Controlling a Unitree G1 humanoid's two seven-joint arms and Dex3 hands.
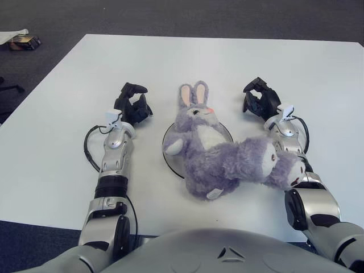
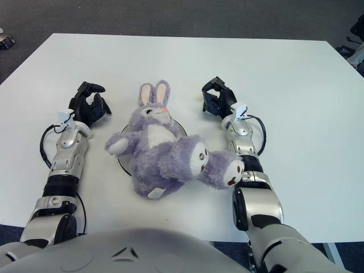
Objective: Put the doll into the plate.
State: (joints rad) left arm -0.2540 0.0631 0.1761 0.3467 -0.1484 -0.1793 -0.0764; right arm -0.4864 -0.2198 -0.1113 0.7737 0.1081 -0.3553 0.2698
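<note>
the purple bunny doll lies on its back across the plate, head and pink-lined ears pointing away from the robot, white belly up. its torso covers most of the plate, so only the dark left rim and a sliver of the far rim show. the doll's legs spill off the plate to the robot's right, and one foot touches the right forearm near the elbow.

the left hand shows just left of the plate, fingers curled loosely inward with nothing between them. the right hand shows to the right of the doll's head, its black fingers likewise curled and holding nothing. neither hand touches the doll's head or body.

a black cable loops beside the left forearm. the table is white and plain, and beyond its edges lies dark grey carpet. at the far left on the floor sits a small dark object with something pale beside it; what it is cannot be told.
</note>
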